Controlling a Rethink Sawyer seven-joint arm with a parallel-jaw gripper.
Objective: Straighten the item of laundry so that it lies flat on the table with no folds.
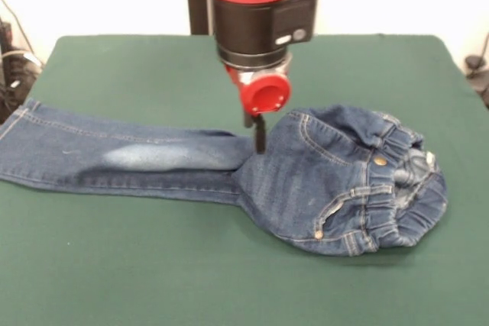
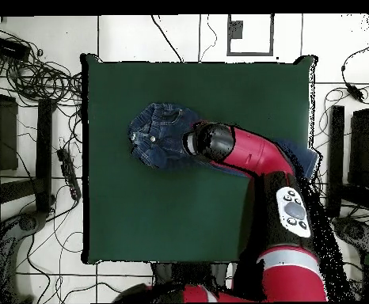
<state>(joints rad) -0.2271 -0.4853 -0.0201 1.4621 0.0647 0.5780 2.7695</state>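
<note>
The blue denim jeans [image 1: 306, 181] lie on the dark green table [image 1: 153, 265]. The legs stretch left to the table's edge, one laid on the other, with a faded pale patch. The waist end at the right is bunched and folded up, its gathered waistband and brass button showing. My gripper [image 1: 258, 137] hangs straight down from the red and black arm, its tip at the jeans' crotch where legs meet seat. In the overhead view the jeans' waist [image 2: 157, 134] shows left of the arm's wrist [image 2: 211, 142], which hides the gripper and most of the legs.
Bare green cloth [image 2: 164, 214] lies all round the jeans. Cables [image 2: 37, 79] and stands ring the table on the floor. The arm [image 2: 291, 214] reaches in from the table's base side.
</note>
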